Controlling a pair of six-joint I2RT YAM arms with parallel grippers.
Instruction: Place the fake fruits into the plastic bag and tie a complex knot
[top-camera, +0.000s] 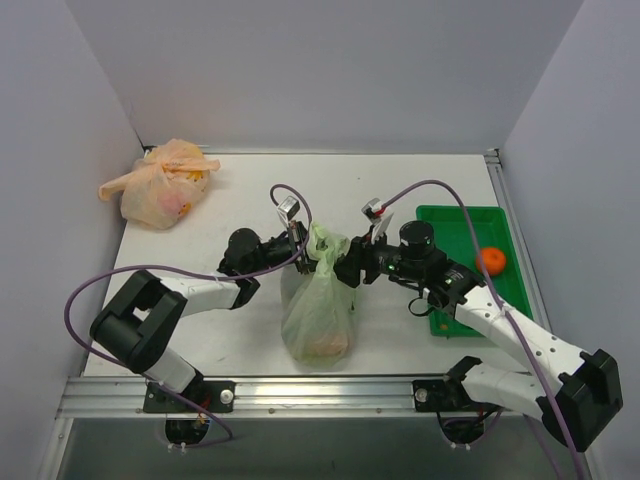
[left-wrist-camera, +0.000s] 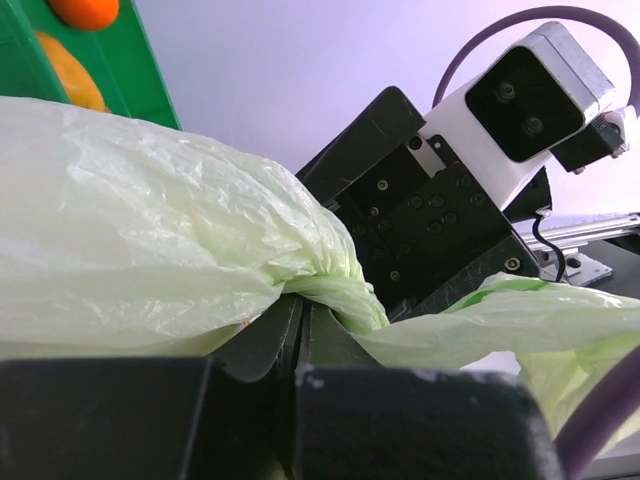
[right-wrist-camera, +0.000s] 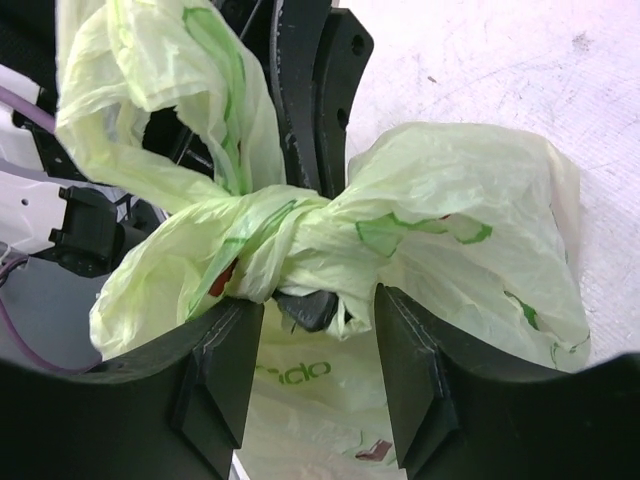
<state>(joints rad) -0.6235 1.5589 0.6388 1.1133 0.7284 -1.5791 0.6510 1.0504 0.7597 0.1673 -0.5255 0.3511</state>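
Observation:
The pale green plastic bag (top-camera: 318, 312) stands at the table's middle, its handles twisted into a knot (right-wrist-camera: 290, 235) at the top. Orange fake fruits show faintly through its bottom (top-camera: 325, 345). My left gripper (top-camera: 301, 252) (left-wrist-camera: 300, 305) is shut on the bag's twisted neck, coming in from the left. My right gripper (top-camera: 346, 264) (right-wrist-camera: 310, 330) is on the right side of the knot. It is open, with its pads (right-wrist-camera: 228, 370) standing apart just below the knot and gripping nothing. Two orange fruits lie in the green tray (top-camera: 450, 220).
A peach-orange bag (top-camera: 160, 185) with things inside lies at the back left corner. The green tray (left-wrist-camera: 125, 70) with two orange fruits (left-wrist-camera: 85, 10) stands to the right of the bag. White walls close the table on three sides.

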